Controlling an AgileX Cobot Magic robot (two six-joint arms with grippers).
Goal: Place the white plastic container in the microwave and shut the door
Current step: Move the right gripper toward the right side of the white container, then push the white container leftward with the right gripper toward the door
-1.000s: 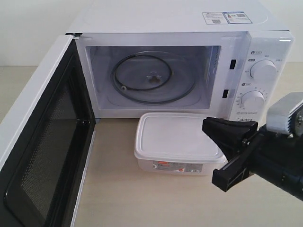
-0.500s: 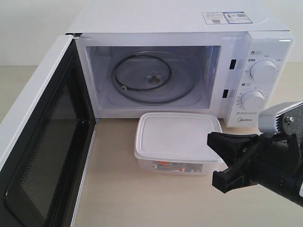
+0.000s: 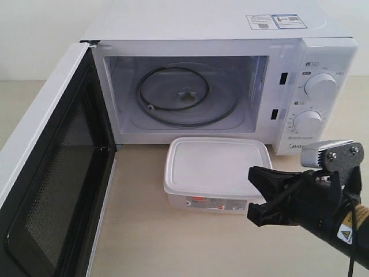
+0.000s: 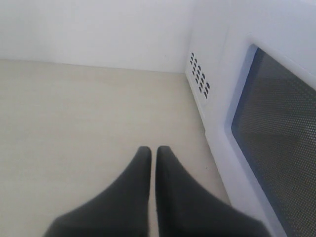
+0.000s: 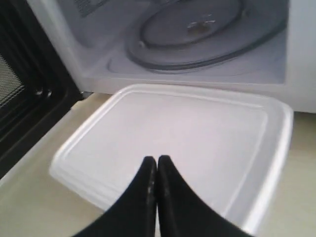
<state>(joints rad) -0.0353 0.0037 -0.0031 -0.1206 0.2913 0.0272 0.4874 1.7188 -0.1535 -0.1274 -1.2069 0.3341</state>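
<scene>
Two arms, only one in the exterior view.

Hidden or unclear:
- The left gripper (image 4: 150,150) is seen from its own wrist camera alone.
- The right arm is cut off at the right edge of the exterior view.
- The door (image 4: 276,123) runs past the left and bottom edges of the exterior view, and its handle is out of sight.
- Contact between the right gripper (image 3: 258,195) and the lid cannot be judged.

Pose:
- The left gripper is closed and empty, above the pale table (image 4: 74,113) beside the door's outer face.
- The right gripper reaches in low from the right, its tips pressed together and empty, over the near right corner of the container (image 3: 216,170).

Location: the container, lid on, stands on the table just in front of the microwave (image 3: 202,23), outside the cavity. The door is swung wide open and the glass turntable (image 3: 184,95) is bare.

Writing: the container's red-and-white label (image 3: 216,203), the stickers (image 3: 277,21) on top and the print around the dials (image 3: 321,85) are too small to read. There is a yellow warning triangle (image 3: 345,234) on the right arm.
</scene>
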